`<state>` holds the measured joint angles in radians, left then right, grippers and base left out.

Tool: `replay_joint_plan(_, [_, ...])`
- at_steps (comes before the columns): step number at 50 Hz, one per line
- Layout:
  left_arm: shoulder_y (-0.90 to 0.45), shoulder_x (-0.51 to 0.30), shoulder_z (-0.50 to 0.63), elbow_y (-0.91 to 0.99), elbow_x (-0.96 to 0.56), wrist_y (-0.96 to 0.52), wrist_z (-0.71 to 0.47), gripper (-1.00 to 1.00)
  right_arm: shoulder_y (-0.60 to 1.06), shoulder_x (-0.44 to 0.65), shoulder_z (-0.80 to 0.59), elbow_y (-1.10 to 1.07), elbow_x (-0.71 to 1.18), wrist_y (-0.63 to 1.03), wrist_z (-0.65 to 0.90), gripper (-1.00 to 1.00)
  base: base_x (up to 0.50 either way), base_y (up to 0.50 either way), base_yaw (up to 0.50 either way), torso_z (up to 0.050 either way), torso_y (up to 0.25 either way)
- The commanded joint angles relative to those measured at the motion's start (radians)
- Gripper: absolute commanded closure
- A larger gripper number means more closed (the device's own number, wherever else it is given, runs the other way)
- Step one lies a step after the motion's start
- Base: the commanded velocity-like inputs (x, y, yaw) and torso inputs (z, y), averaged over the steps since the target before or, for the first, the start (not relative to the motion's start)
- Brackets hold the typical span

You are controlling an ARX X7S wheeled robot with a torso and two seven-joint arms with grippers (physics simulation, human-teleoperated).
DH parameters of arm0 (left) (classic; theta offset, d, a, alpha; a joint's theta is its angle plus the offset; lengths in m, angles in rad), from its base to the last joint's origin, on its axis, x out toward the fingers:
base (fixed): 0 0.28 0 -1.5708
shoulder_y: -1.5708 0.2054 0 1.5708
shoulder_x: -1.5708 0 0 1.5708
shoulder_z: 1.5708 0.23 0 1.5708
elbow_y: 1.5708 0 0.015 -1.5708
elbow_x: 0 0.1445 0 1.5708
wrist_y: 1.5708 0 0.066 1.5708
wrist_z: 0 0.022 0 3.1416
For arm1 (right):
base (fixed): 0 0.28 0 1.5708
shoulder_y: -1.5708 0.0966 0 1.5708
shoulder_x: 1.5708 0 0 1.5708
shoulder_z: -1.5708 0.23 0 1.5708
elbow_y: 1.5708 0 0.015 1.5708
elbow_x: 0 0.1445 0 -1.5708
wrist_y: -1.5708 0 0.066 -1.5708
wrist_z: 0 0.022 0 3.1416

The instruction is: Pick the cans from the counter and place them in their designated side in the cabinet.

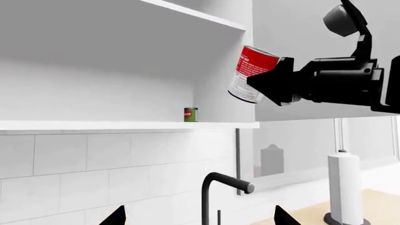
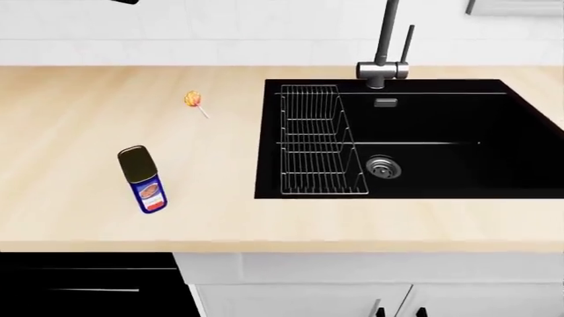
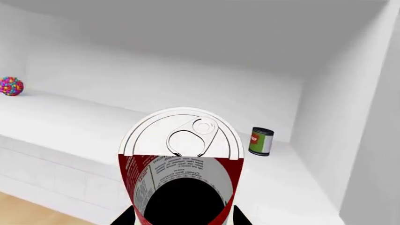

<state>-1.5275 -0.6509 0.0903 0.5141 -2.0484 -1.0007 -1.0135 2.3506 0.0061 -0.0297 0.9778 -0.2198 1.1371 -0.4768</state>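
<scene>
My right gripper (image 3: 181,218) is shut on the red-and-white can (image 3: 181,154), whose pull-tab lid faces the wrist camera. In the left wrist view the same can (image 1: 252,72) hangs tilted in the right gripper (image 1: 270,83), level with the open cabinet (image 1: 125,125) and in front of its right end. The blue can (image 2: 145,179), with a dark lid, stands on the counter (image 2: 88,119) at the left. My left gripper (image 1: 198,218) is open and holds nothing, raised above the faucet (image 1: 216,187). Only a bit of my left gripper shows in the head view.
A small green can (image 3: 261,141) stands on the cabinet shelf near its right wall, and a multicoloured ball (image 3: 11,86) lies far to its left. An orange lollipop (image 2: 194,100) lies on the counter. The black sink (image 2: 440,132) holds a wire rack (image 2: 319,142). A paper towel roll (image 1: 344,187) stands past the faucet.
</scene>
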Motion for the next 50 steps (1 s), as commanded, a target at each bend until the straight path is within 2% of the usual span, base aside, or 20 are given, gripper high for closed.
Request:
replay_joint_plan(1, [0.003, -0.004, 0.001, 0.003, 0.004, 0.004, 0.004, -1.0, 0.006, 0.001, -0.004, -0.005, -0.002, -0.005, -0.006, 1.0, 0.11, -0.1, 0.0, 0.0, 0.0])
replay_joint_plan(31, [-0.098, -0.008, 0.076, -0.029, -0.099, 0.027, -0.059, -1.0, 0.006, 0.001, -0.004, -0.005, -0.002, -0.005, -0.006, 1.0, 0.1, -0.04, 0.0, 0.0, 0.001])
replay_joint_plan(50, [-0.086, -0.016, 0.077, -0.03, -0.083, 0.024, -0.038, -1.0, 0.006, 0.001, -0.004, -0.005, -0.002, -0.005, -0.006, 1.0, 0.13, -0.01, 0.0, 0.0, 0.001])
